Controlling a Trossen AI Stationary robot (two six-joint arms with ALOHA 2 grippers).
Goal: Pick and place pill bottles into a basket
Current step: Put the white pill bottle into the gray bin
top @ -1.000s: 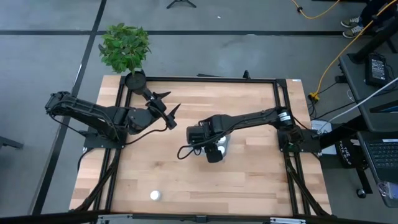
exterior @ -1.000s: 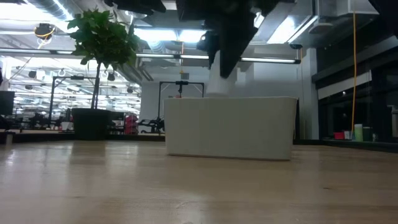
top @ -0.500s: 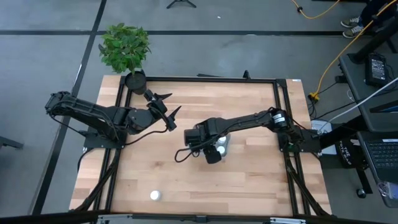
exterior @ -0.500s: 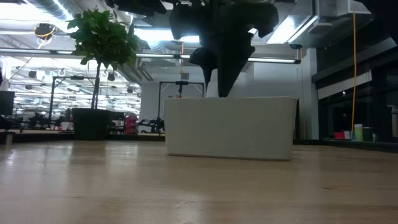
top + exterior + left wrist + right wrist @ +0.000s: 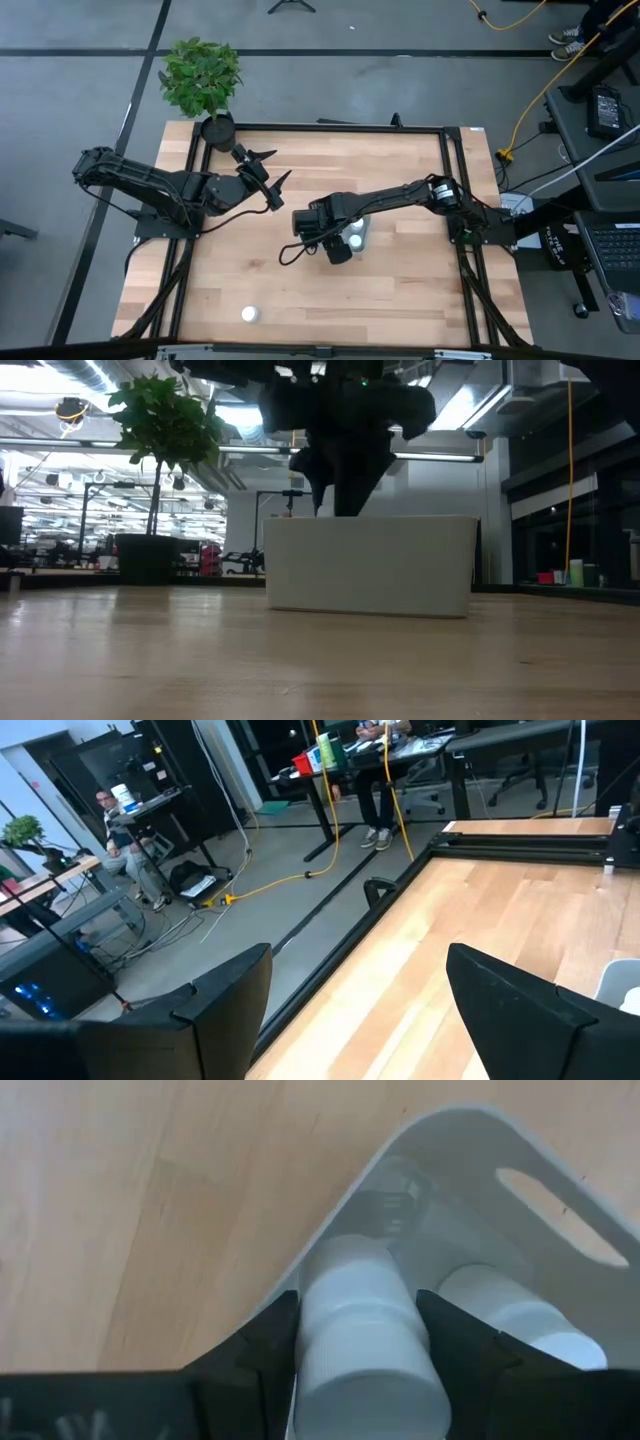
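My right gripper [image 5: 340, 247] points down over the left end of the pale basket [image 5: 361, 230], shut on a white pill bottle [image 5: 365, 1330]. In the low view the basket [image 5: 370, 565] stands on the table with the right gripper [image 5: 338, 495] just above its rim. Two other bottles are inside the basket. One more bottle [image 5: 249, 314] stands on the table near the front left. My left gripper [image 5: 268, 175] hovers open and empty at the far left of the table; its wrist view [image 5: 360, 1010] shows nothing between its fingers. My right gripper pinches the pill bottle by its round sides [image 5: 312, 1342] between its two fingers. The fingers point down and lie along the bottle. The bottle hangs lengthwise between them, its free end [image 5: 352, 1270] over the basket's corner, clear of the table.
A black pot with a green plant [image 5: 202, 78] stands at the table's far left corner, also in the low view [image 5: 150, 555]. A black frame [image 5: 330, 128] runs round the table. Bare wood lies in front of the basket. A person sits far off in the room [image 5: 110, 820].
My right gripper has gone down toward the basket and a little toward the table's left edge, still shut on the bottle.
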